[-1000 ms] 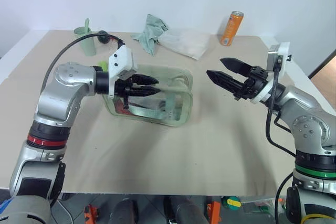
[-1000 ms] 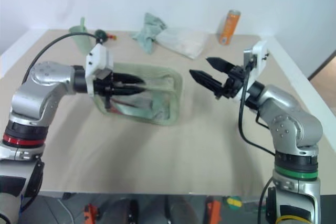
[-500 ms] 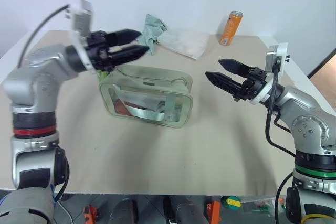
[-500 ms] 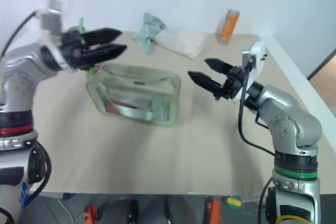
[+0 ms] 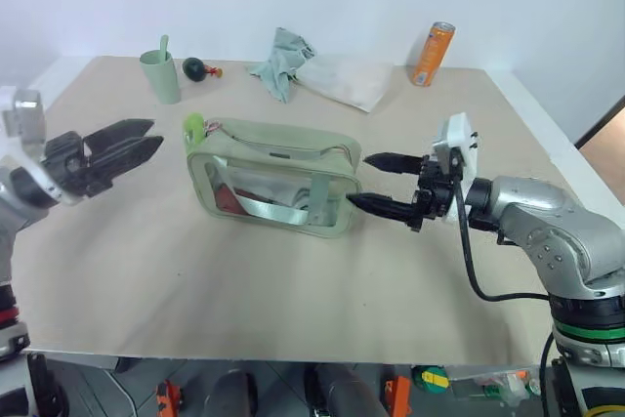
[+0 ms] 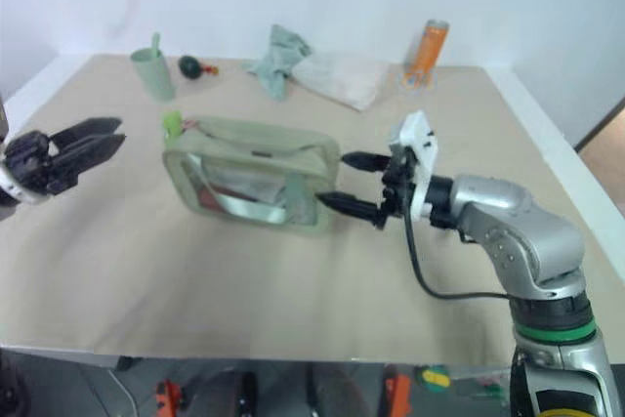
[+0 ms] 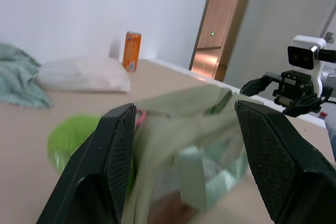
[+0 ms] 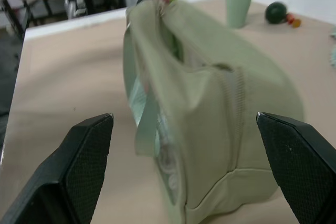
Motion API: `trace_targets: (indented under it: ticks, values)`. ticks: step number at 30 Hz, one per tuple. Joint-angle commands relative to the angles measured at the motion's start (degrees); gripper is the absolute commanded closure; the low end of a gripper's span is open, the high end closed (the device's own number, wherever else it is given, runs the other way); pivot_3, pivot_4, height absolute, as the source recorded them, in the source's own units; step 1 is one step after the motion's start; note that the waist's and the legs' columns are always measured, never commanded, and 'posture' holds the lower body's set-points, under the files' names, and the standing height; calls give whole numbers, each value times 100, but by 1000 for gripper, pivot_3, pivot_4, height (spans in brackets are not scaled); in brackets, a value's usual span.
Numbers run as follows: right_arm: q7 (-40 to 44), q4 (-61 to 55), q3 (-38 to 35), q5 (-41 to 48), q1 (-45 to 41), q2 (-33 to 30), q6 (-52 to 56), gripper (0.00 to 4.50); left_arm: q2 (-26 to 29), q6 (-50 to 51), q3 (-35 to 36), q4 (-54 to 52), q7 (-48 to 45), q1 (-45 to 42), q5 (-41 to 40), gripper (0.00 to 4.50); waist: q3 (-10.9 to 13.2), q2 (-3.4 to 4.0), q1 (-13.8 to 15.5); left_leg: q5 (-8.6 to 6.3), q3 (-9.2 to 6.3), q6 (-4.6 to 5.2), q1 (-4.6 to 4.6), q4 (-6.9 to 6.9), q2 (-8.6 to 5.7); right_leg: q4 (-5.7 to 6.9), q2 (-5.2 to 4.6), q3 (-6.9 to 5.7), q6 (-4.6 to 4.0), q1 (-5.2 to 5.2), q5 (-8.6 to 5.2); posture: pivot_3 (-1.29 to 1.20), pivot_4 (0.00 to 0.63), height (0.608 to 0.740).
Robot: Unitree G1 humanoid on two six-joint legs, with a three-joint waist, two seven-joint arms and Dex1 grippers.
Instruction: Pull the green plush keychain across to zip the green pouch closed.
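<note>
**Green pouch: zipper position and remaining work**

The green pouch [image 5: 273,177] stands upright mid-tabletop [image 5: 293,280]. The green plush keychain [image 5: 194,127] sits at the pouch's end toward the robot's left, untouched. From the right wrist view the zip looks open along the top, though this cannot be confirmed. Left pincer [image 5: 132,145]: released, empty, well apart from the pouch, on the keychain side. Right pincer [image 5: 376,183]: released, fingers bracketing the pouch's opposite end, gripping nothing. Judged: the pull still pending.

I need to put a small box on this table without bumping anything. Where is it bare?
The wide near strip of the beige table, in front of the pale sage-green zip pouch, is bare. The far edge is crowded: pale green cup, crumpled green cloth, orange can.
</note>
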Motion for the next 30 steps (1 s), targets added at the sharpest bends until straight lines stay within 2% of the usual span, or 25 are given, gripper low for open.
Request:
trace_targets:
  ticks: [1, 6, 7, 12, 13, 14, 15, 16, 18, 19, 26, 30]
  values:
    - [83, -80, 201, -346, -237, -6, -258, 0, 27, 24, 400, -536, 192, 444, -316, 1405, 0, 0, 0, 0, -1, 0, 0, 0, 0, 0, 0, -1, 0, 0, 0, 0, 150, 740]
    - [129, 146, 493, -769, -426, 211, -548, 0, -54, -121, 675, -562, 522, 979, -369, 1405, -1, -2, 0, 1, -4, 0, 4, 0, 4, 1, 5, -5, 0, 0, 1, 0, 150, 740]
    - [153, 182, 518, -809, -441, 258, -606, 527, -88, -144, 749, -507, 604, 1037, -385, 1328, -1, -2, 0, 1, -5, 0, 4, 0, 6, 1, 7, -7, 0, 0, 1, 0, 150, 740]
    - [294, 281, 477, -827, -472, 365, -677, 2173, -217, -270, 785, -100, 1011, 912, -363, 1328, -1, -2, 1, 1, -6, 0, 3, 0, 7, 1, 8, -8, -2, 0, 0, 0, 150, 740]
    - [330, 278, 465, -820, -477, 366, -672, 2544, -252, -318, 710, 97, 1140, 802, -280, 1328, -1, -2, 2, 1, -6, 0, 2, 0, 7, 1, 7, -8, -2, 0, 0, 0, 150, 740]
    - [362, 278, 454, -808, -480, 364, -668, 2616, -290, -347, 625, 276, 1260, 697, -192, 1328, -1, -2, 2, 1, -6, 0, 2, 0, 6, 1, 7, -8, -2, 0, 0, 0, 150, 740]
    - [388, 270, 441, -792, -481, 362, -659, 3218, -336, -395, 509, 465, 1374, 574, -83, 1328, -1, -2, 3, 1, -5, 0, 2, 0, 6, 1, 7, -8, -2, 0, 0, 0, 150, 740]
    - [404, 266, 435, -785, -482, 361, -655, 3443, -362, -431, 432, 578, 1438, 499, -14, 1328, -2, -4, 12, 1, -5, 0, 4, 0, 4, 1, 5, -7, -2, 2, 0, 0, 150, 740]
    - [414, 244, 432, -809, -486, 356, -637, 4242, -442, -521, 181, 960, 1611, 188, 217, 1328, -2, -4, 13, 2, -8, 0, 3, 0, 1, 1, 5, -9, -1, 4, 1, 0, 150, 740]
    - [393, 230, 436, -836, -487, 350, -621, 4429, -491, -506, 83, 1157, 1707, -14, 280, 1328, -3, -5, 18, 2, -8, 1, 3, 0, -1, 1, 3, -9, -2, 3, 1, 0, 150, 740]
    - [328, 77, 467, -915, -352, 265, -461, 4429, -812, -553, -378, 2119, 1780, -1108, 530, 1328, -5, -12, 15, 0, -7, 0, -6, -1, -4, -2, 2, -7, -1, 0, 2, 0, 150, 740]
    - [263, -68, 405, -888, -247, 244, -383, 4429, -952, -506, -753, 2333, 1553, -1413, 675, 1328, -5, -12, 14, -1, -8, 0, -6, -1, -4, -2, 3, -6, -1, 0, 1, 0, 150, 740]
